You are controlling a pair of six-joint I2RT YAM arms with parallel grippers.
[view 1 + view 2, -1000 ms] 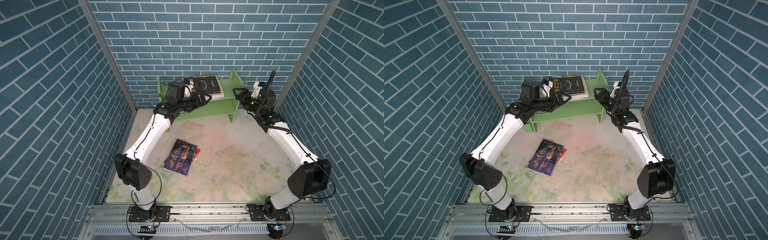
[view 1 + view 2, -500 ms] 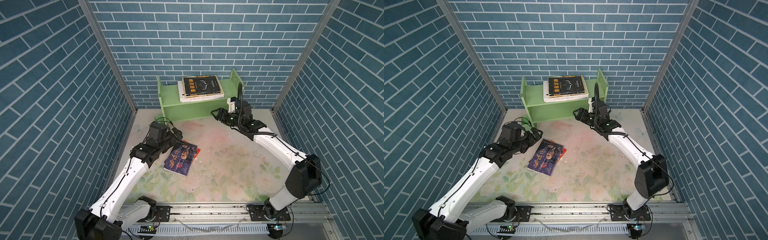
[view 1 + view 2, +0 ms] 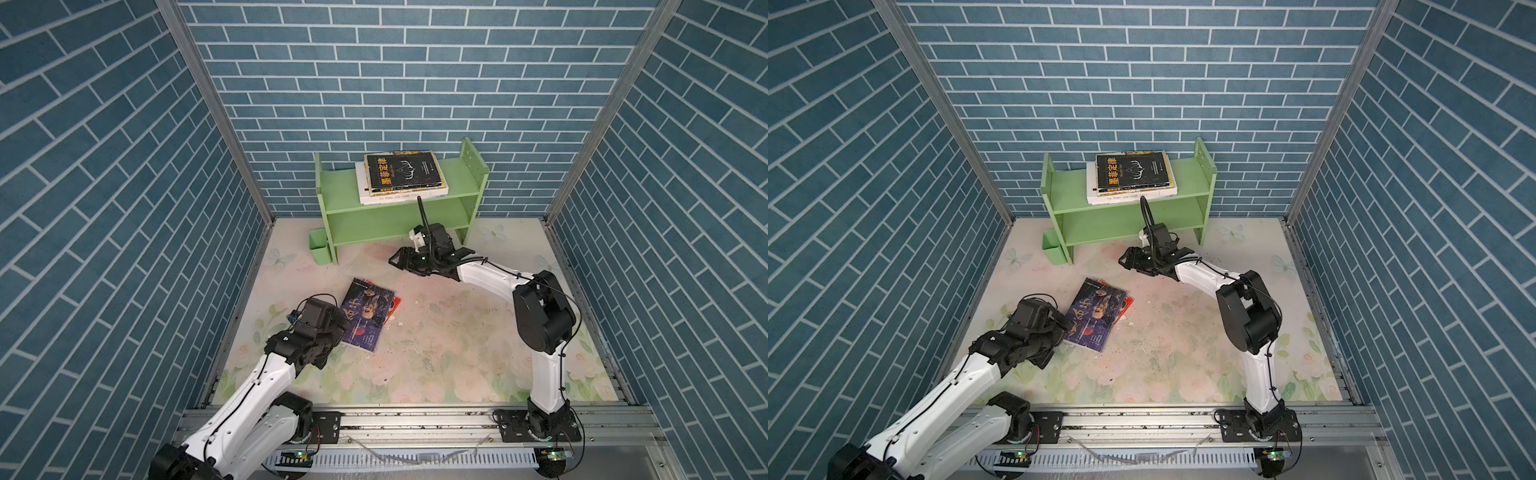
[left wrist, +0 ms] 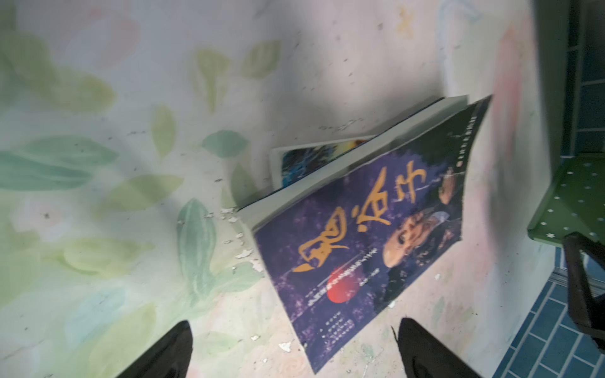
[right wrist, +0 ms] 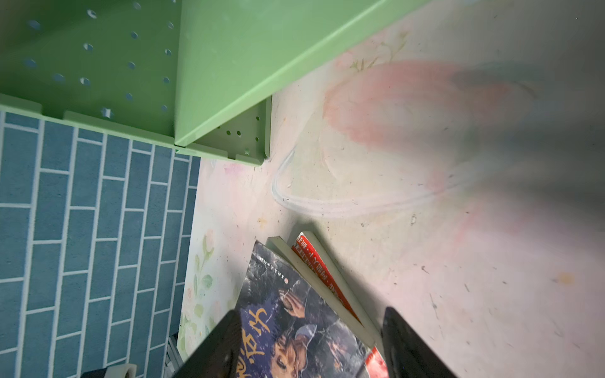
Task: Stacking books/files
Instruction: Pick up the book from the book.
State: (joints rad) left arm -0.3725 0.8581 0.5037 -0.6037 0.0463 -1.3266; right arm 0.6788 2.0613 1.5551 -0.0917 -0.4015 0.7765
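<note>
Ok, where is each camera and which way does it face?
Top views: high above the front rail, looking down and back at the green shelf, the book stack on it and the purple book on the mat; both whole arms show.
Left wrist: on the left arm, low over the mat, facing the purple book; left gripper fingertips show, open.
Right wrist: on the right arm, near the shelf, facing its foot, the purple book and red book; right gripper fingertips show, open.
Shared: all views catch the purple book.
</note>
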